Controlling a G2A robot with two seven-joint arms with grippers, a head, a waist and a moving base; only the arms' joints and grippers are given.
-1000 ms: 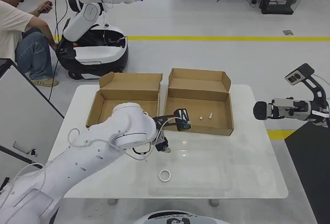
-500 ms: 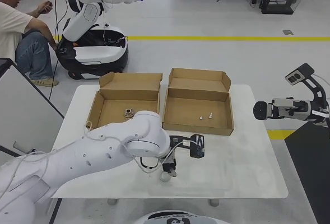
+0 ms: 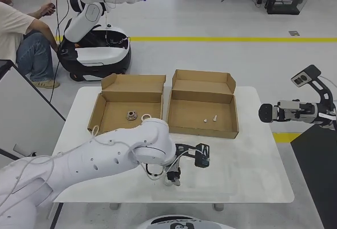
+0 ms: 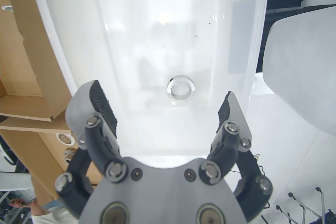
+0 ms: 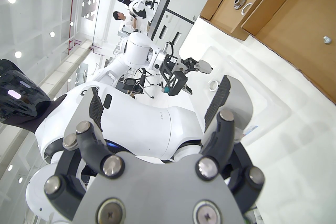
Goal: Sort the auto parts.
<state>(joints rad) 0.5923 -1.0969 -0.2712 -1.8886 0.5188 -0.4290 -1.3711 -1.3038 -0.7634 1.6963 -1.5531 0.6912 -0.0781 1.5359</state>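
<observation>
A small silver ring (image 4: 180, 87) lies on a clear tray (image 4: 147, 25) near the table's front edge. My left gripper (image 4: 168, 104) hangs open just above the ring, one finger (image 4: 101, 104) on each side and nothing between them. From above, the left gripper (image 3: 171, 178) sits over that spot. The left cardboard box (image 3: 112, 117) holds a metal flange (image 3: 132, 115) and a white ring (image 3: 146, 117). Two bolts (image 3: 210, 119) lie in the right cardboard box (image 3: 185, 111). My right gripper (image 5: 160, 101) is open and empty, held off the table's right side (image 3: 262, 113).
The two boxes stand side by side along the table's back edge, flaps raised. The white table (image 3: 254, 166) is bare right of the tray. A grey cabinet (image 3: 14, 109) stands to the left, and another robot (image 3: 96, 48) is parked behind the table.
My left arm swung from just in front of the boxes toward the table's front and settled over the ring, gripper open. The right arm has not moved.
</observation>
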